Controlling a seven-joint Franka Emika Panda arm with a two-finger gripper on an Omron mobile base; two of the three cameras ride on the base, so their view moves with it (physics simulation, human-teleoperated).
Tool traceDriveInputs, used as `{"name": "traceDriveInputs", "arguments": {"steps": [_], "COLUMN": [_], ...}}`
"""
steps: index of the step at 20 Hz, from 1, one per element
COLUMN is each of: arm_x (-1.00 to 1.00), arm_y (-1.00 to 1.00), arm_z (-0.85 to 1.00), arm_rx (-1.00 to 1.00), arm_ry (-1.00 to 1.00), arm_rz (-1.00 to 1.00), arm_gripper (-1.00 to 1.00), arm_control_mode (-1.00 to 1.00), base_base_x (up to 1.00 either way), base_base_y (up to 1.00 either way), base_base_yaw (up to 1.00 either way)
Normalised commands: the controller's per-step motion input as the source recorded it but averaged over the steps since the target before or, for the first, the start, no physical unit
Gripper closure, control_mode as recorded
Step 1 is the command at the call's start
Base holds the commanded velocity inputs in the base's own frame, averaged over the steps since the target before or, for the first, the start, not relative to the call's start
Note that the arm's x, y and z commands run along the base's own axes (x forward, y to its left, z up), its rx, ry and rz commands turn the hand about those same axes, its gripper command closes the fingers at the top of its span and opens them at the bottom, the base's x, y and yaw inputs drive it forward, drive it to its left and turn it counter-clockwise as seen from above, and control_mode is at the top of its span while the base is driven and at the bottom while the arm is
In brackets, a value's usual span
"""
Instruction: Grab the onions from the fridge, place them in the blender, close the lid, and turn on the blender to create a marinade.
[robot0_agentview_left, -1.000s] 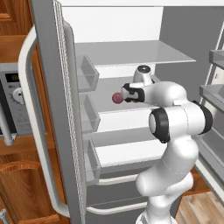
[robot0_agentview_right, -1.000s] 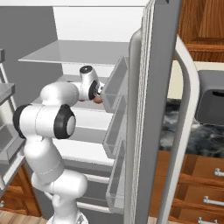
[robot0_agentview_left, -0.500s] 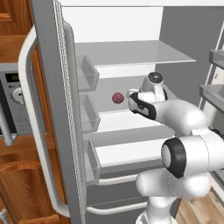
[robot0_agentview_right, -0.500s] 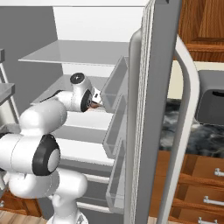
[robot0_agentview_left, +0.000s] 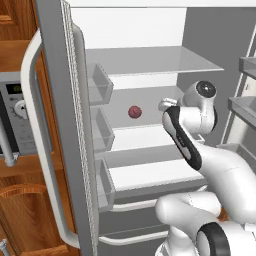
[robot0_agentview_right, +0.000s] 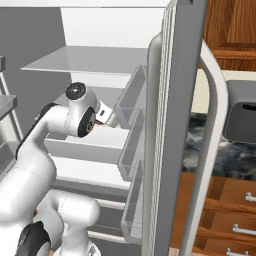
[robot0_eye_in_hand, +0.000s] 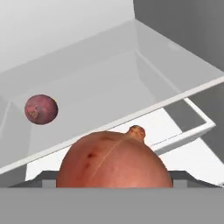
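Note:
The fridge (robot0_agentview_left: 150, 60) stands open, its left door (robot0_agentview_left: 65, 125) swung toward me. One dark red onion (robot0_agentview_left: 134, 111) rests on the middle shelf; it also sits at the left of the hand view (robot0_eye_in_hand: 41, 109). My gripper (robot0_agentview_left: 164, 105) hovers to its right at shelf height, a short gap away. A second, orange-red onion (robot0_eye_in_hand: 114, 159) sits right in front of the hand camera between the jaws, hiding the fingertips. From the right side the gripper (robot0_agentview_right: 107, 116) shows a reddish onion (robot0_agentview_right: 101, 123) at its tip. The blender and lid are out of view.
Three clear door bins (robot0_agentview_left: 100, 85) line the left door, close to the gripper's left. The right door (robot0_agentview_right: 170, 125) and its bins (robot0_agentview_right: 131, 100) stand just right of the hand. A microwave (robot0_agentview_left: 12, 115) sits left; a dark appliance (robot0_agentview_right: 242, 120) on a counter, right.
The arm has swung its hand back to the right, away from the onion on the shelf, which has stayed put. The onion in the jaws came along with the hand.

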Motion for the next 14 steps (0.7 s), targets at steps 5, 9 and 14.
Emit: {"name": "traceDriveInputs", "arguments": {"steps": [5,9,14], "arm_x": [-1.00,-0.96,-0.43], "arm_y": [0.13,0.38,0.32], "arm_z": [0.37,-0.18,-0.47], "arm_rx": [0.06,0.00,-0.01], "arm_ry": [0.05,0.08,0.22], "arm_rz": [-0.03,-0.05,0.00], "arm_gripper": [1.00,1.00,1.00], "arm_control_mode": [-1.00,-1.00,-1.00], "base_base_x": [0.00,0.00,0.00], "base_base_y": [0.00,0.00,0.00], "base_base_yaw": [0.00,0.00,0.00]}}
